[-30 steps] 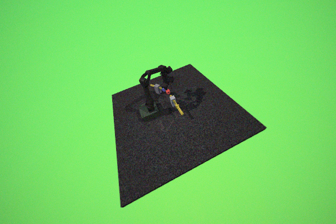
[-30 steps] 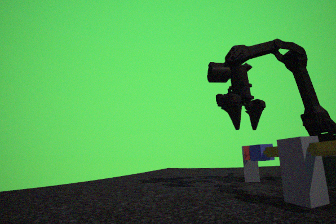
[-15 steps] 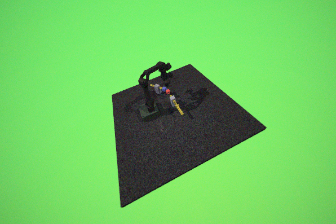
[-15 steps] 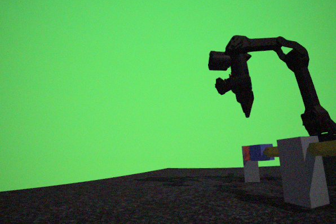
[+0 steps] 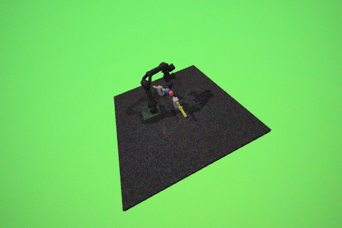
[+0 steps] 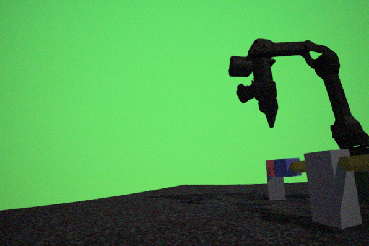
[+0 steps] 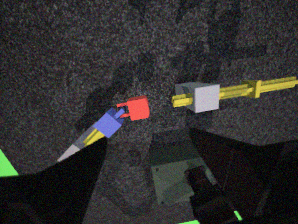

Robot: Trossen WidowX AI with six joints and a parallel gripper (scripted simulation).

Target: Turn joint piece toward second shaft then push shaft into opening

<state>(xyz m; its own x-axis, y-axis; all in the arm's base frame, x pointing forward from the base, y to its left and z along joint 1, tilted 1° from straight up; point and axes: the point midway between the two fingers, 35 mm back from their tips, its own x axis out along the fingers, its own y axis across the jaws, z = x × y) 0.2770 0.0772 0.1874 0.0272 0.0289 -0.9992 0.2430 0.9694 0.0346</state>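
Observation:
The joint piece has a blue part (image 5: 167,91) (image 6: 282,167) (image 7: 108,123) on the end of the first yellow shaft (image 6: 297,166) (image 7: 93,137), which comes from a grey block (image 5: 160,90) (image 6: 323,188). Its hinged red part (image 5: 171,93) (image 6: 270,168) (image 7: 138,108) faces roughly along the second yellow shaft (image 5: 181,109) (image 7: 277,86); the inside of its opening is hidden. In the wrist view a gap separates it from that shaft's tip, which sticks out of the second grey block (image 5: 175,102) (image 6: 276,188) (image 7: 206,98). My gripper (image 6: 271,126) (image 7: 148,136) is open and empty, above the joint piece, touching nothing.
The arm's green base (image 5: 152,115) (image 7: 172,182) stands beside the two blocks. The second shaft carries a yellow collar (image 7: 255,89) on its outer side. Both blocks stand on the dark board (image 5: 183,154) (image 6: 155,219), with arm shadows across it.

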